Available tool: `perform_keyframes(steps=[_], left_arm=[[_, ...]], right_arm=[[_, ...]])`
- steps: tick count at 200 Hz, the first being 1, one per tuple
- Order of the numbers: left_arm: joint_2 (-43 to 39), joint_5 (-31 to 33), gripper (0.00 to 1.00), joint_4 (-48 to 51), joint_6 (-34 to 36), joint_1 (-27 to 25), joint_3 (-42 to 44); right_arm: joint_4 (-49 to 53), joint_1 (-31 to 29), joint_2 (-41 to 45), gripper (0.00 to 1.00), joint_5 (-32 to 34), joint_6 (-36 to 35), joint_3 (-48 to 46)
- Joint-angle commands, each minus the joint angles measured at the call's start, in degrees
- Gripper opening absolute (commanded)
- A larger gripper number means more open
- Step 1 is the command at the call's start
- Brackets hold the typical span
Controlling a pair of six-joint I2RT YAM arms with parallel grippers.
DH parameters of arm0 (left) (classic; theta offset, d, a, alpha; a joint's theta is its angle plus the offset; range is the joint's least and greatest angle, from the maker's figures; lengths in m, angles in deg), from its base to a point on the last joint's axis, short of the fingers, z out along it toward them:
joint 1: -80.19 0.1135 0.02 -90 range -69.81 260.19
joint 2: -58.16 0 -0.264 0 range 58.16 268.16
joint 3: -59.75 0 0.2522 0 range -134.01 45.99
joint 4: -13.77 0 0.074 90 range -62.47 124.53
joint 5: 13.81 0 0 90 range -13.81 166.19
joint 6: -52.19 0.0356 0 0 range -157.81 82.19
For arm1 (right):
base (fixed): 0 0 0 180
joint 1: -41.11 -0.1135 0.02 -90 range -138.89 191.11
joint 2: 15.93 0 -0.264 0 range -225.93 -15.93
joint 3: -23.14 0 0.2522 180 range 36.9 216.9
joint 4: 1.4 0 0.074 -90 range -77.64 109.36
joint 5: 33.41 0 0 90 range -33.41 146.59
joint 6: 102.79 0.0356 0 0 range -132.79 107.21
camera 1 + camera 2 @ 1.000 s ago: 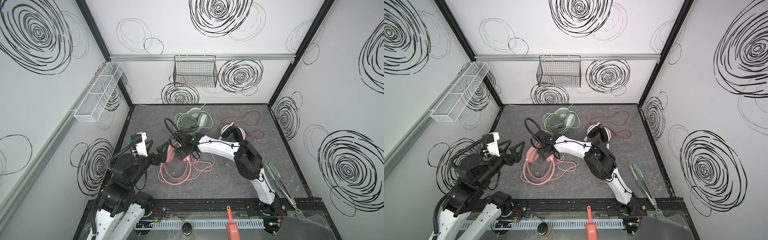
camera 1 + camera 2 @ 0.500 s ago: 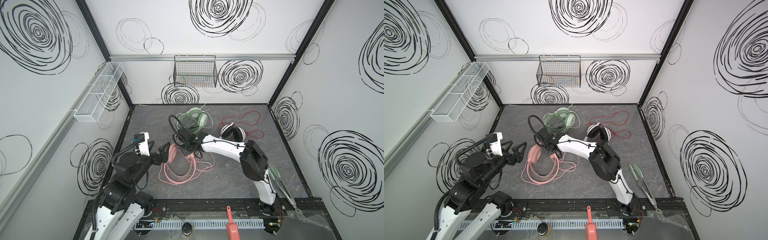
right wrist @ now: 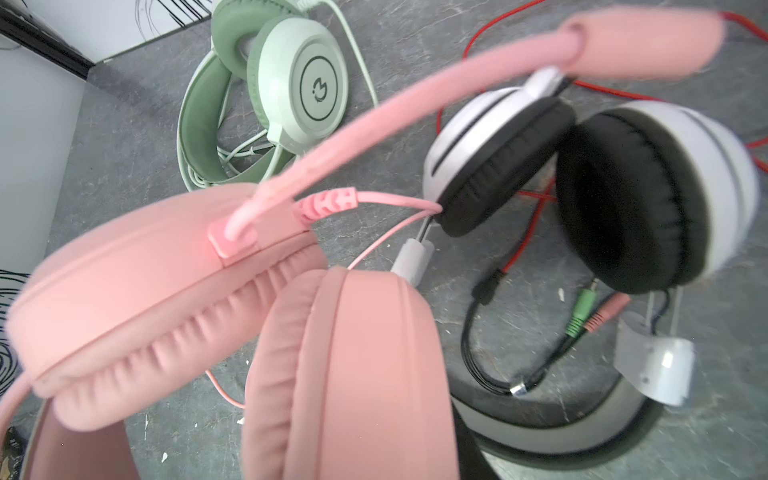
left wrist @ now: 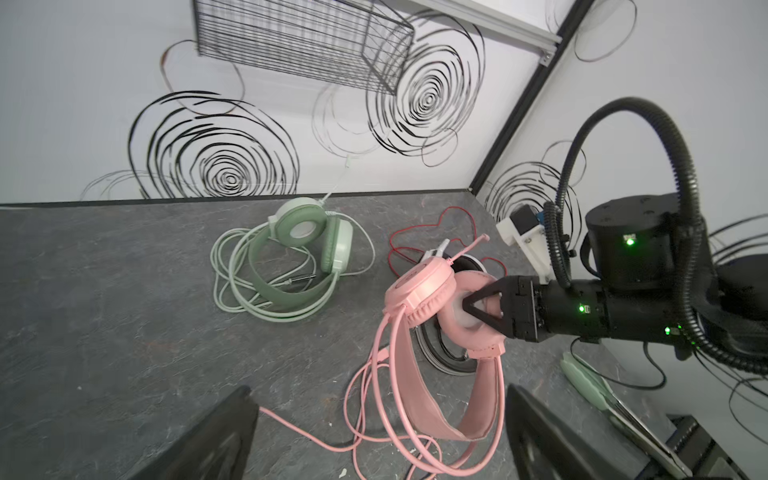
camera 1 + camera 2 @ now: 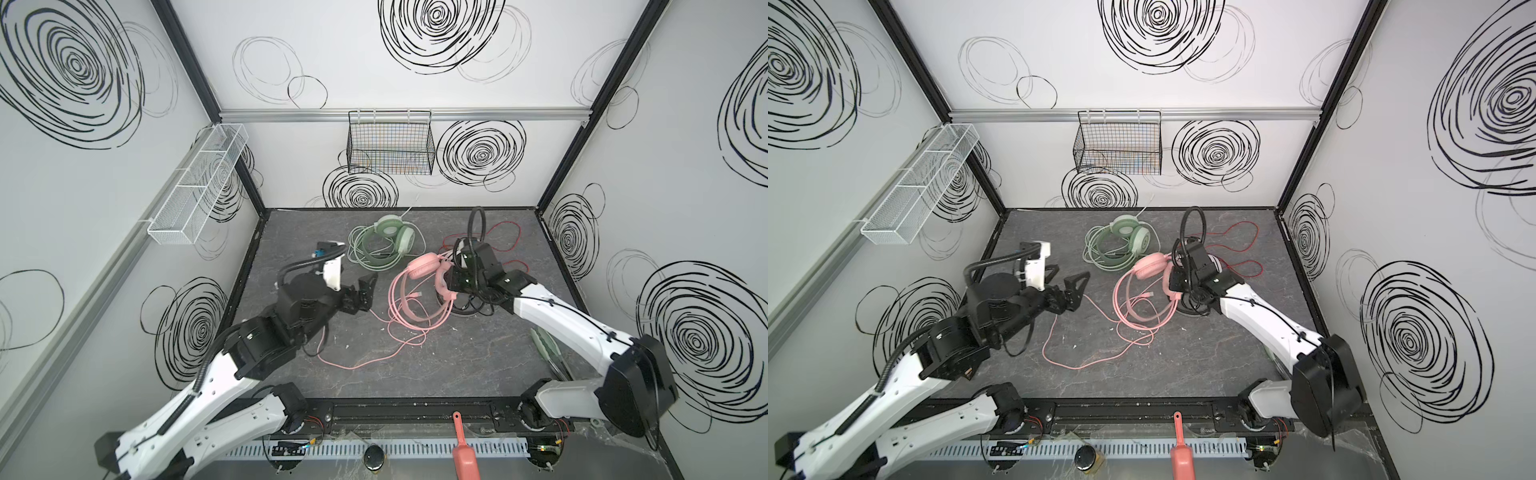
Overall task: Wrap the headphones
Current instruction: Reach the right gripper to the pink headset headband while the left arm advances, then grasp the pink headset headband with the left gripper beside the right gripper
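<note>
Grip on pink headphones (image 5: 424,266) (one earcup) by outstretched right gripper (image 4: 467,309), left gripper (image 5: 363,293) spread.

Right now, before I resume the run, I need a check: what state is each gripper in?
Left gripper: open, holding nothing.
Right gripper: closed on the pink headphones, by one ear cup.

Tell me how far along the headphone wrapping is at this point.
Closest to done: the green headset, its cable gathered in loops around it at the back. In hand: the pink headset, with the right gripper shut on one ear cup; the left gripper is open and empty. Left: the pink cable sprawls loose, and the white-and-black headset has its red cable spread out.
</note>
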Motion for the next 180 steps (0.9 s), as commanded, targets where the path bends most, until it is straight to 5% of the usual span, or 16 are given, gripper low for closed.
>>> perform_keyframes(steps=[1, 88, 180], left_arm=[[7.18, 13.17, 0.96, 1.56, -0.29, -5.33, -4.62], [21.52, -8.06, 0.96, 10.22, -17.33, -3.01, -13.12], [27.68, -15.26, 0.96, 4.20, -22.54, -2.27, -10.32]], right_arm=[[-8.56, 1.71, 6.57, 0.14, 1.55, 2.00, -1.21], [-8.91, 1.29, 12.30, 0.18, 17.77, 9.12, -2.58], [-6.80, -7.84, 10.83, 0.19, 28.42, 8.32, -0.21]])
